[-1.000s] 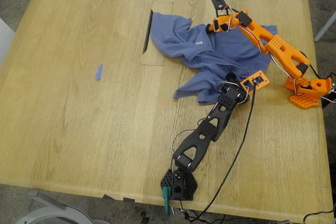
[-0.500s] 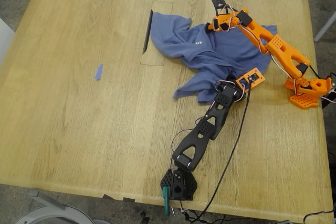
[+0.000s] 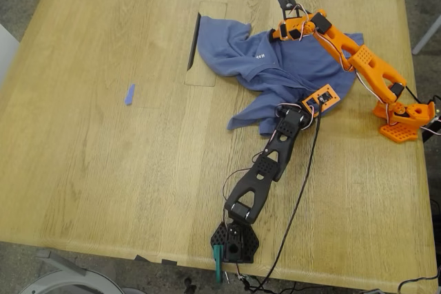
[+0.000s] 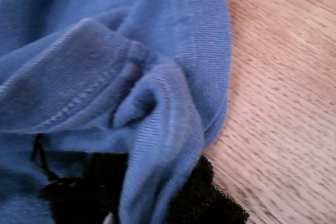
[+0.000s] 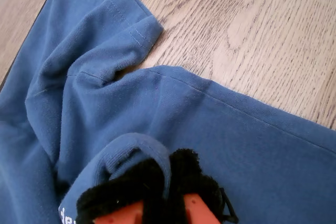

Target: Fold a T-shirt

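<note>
Exterior view: a crumpled blue T-shirt (image 3: 279, 74) lies mid-table, toward the far edge. The black arm's first gripper (image 3: 303, 106), pinching a bunched hem, has drawn inward over the last second, pulling cloth across. The orange arm's second gripper (image 3: 281, 32) pinches the collar fold. Folding looks barely begun.

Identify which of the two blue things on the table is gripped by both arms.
The crumpled T-shirt, pinched by both grippers; the tiny blue scrap lies alone toward the exterior view's left.
</note>
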Available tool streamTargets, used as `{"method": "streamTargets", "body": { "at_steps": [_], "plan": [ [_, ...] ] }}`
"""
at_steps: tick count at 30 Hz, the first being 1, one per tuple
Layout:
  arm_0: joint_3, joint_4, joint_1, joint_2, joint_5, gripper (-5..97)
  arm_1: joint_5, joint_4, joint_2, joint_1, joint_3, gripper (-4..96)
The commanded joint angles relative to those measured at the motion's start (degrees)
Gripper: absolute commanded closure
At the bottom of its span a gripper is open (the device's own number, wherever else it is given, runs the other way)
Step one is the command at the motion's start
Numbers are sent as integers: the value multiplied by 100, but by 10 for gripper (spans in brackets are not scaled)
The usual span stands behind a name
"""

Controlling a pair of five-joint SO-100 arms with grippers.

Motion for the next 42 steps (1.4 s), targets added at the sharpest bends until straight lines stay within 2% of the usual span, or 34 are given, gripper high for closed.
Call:
{"method": "streamTargets", "body": {
  "at_steps": [1, 3, 8, 15, 28, 42],
  "plan": [
    [-176, -105, -650, -97, 62, 869, 18, 18, 624, -44, -281, 915],
    [-176, -167, -721, -114, 70, 916, 18, 62, 668, -62, -281, 915],
    [-185, -167, -853, -141, 158, 918, 18, 158, 835, -105, -281, 915],
    [-193, -149, -1063, 255, -387, 918, 35, 589, 1424, -193, -281, 915],
    [-202, 18, -1749, 2654, -536, 918, -9, 1143, 2769, -712, -281, 915],
    [-202, -79, -1547, 5291, -598, 918, -281, 896, 3911, -1195, -281, 915]
  ]
}}
